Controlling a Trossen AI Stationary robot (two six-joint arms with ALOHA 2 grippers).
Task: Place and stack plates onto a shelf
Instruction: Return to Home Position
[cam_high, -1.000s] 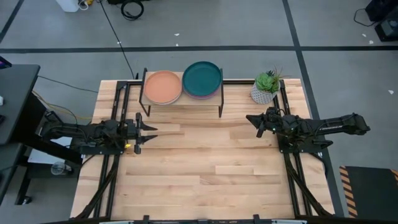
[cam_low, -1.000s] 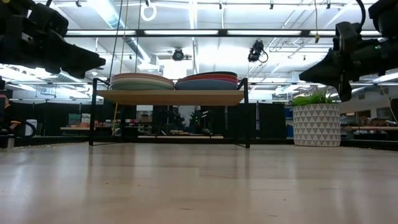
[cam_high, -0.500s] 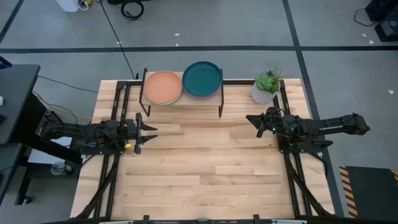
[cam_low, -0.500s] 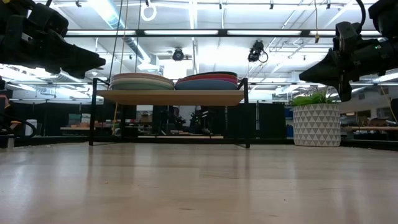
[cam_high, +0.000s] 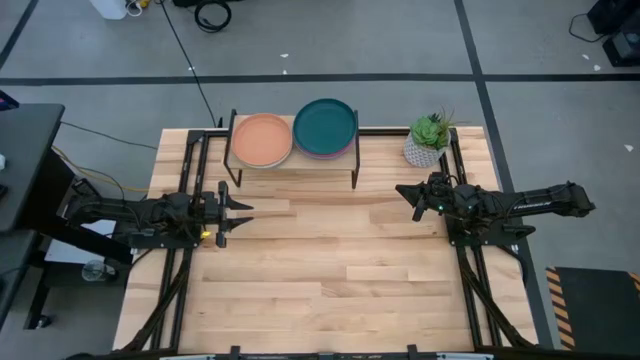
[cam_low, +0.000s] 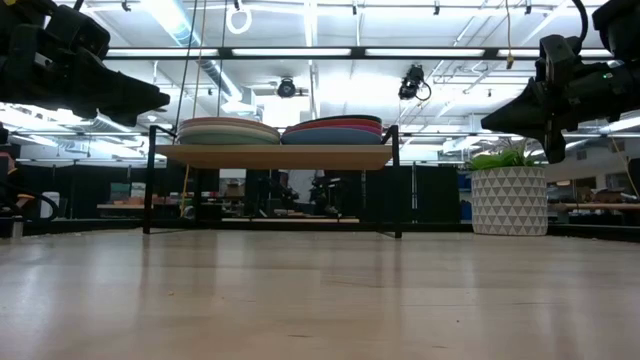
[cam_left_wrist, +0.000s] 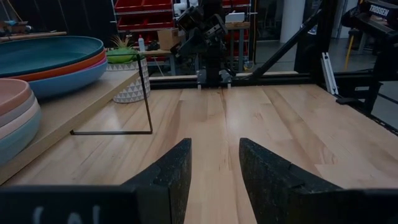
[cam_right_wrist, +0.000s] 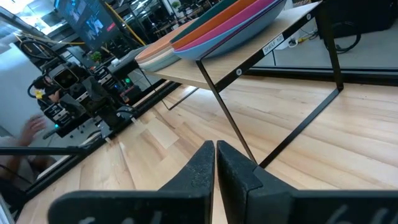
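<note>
Two stacks of plates rest on the shelf (cam_high: 290, 167) at the table's far edge: one topped by a salmon plate (cam_high: 262, 139), the other by a dark teal plate (cam_high: 325, 126). In the low view both stacks (cam_low: 229, 131) (cam_low: 332, 131) sit side by side on the pale board (cam_low: 275, 155). My left gripper (cam_high: 241, 209) hovers open at the table's left side, pointing level toward the middle. My right gripper (cam_high: 406, 192) hovers shut at the right side, near the shelf's right legs. Neither holds anything.
A potted green plant (cam_high: 428, 141) in a white patterned pot stands at the far right corner, close behind my right gripper. The wooden tabletop (cam_high: 330, 260) stretches bare between the arms and toward the near edge.
</note>
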